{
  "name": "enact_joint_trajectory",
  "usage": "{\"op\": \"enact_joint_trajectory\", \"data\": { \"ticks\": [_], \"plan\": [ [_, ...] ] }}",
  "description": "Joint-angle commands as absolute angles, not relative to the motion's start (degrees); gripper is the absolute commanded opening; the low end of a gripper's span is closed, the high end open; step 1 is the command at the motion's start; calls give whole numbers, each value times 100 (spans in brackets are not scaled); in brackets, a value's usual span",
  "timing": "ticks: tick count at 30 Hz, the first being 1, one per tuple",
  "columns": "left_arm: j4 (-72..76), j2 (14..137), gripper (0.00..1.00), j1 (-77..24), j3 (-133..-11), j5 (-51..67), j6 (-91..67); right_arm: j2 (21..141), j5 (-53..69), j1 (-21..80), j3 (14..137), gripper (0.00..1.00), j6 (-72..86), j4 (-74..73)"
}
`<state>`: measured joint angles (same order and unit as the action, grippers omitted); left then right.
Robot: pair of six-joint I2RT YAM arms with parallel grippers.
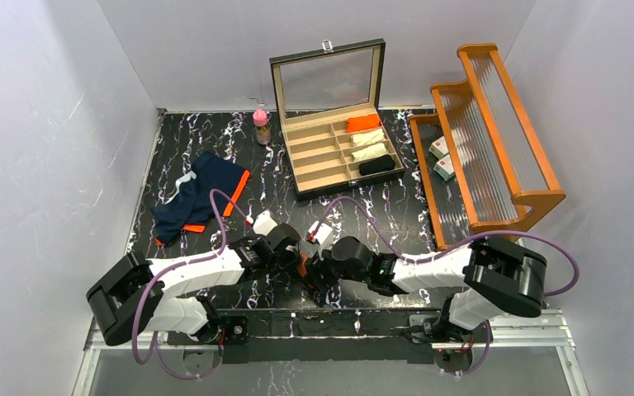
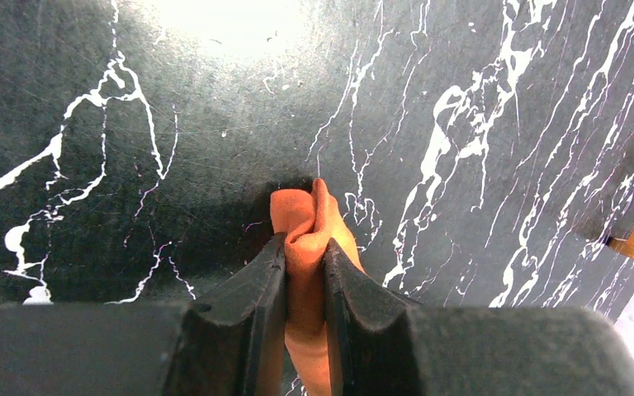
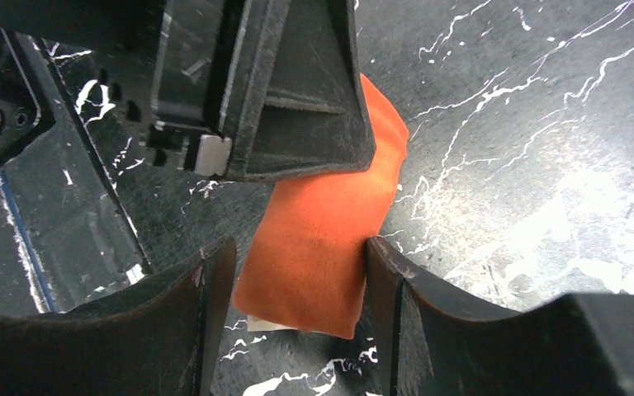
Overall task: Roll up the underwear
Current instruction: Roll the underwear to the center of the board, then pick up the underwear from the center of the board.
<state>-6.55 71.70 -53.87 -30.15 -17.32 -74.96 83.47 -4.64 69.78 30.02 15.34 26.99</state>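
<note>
The rust-orange underwear [image 2: 312,216] is a tight folded roll on the black marble tabletop [image 1: 239,148], near the front middle. My left gripper [image 2: 305,257] is shut on it, pinching the cloth between both fingers. In the right wrist view the roll [image 3: 318,239] lies between the spread fingers of my right gripper [image 3: 299,276], which is open, with a gap on the left side; a white strip shows under the roll's near end. The left gripper's fingers [image 3: 297,99] cover the roll's far end. The navy underwear [image 1: 198,194] with orange trim lies spread out at the left.
An open wooden box [image 1: 330,169] with compartments stands at the back middle, holding several rolled garments. A small pink-capped bottle [image 1: 261,125] stands to its left. A wooden rack [image 1: 495,132] with small boxes lines the right side. Both arms meet at the front middle.
</note>
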Motion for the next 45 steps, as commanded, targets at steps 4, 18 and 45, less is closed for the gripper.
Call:
{"op": "enact_joint_trajectory", "data": {
  "ticks": [4, 18, 45],
  "plan": [
    [-1049, 6829, 12, -5414, -3102, -2089, -7690, 8925, -639, 7031, 3047, 65, 1673, 3129],
    [-1202, 6718, 42, -5414, -3126, -2101, -7674, 9380, -1267, 7048, 3411, 33, 1486, 2005],
    [-2710, 4809, 72, -4788, -3101, -2749, -7128, 7447, 978, 5257, 3984, 1, 955, 995]
  ]
}}
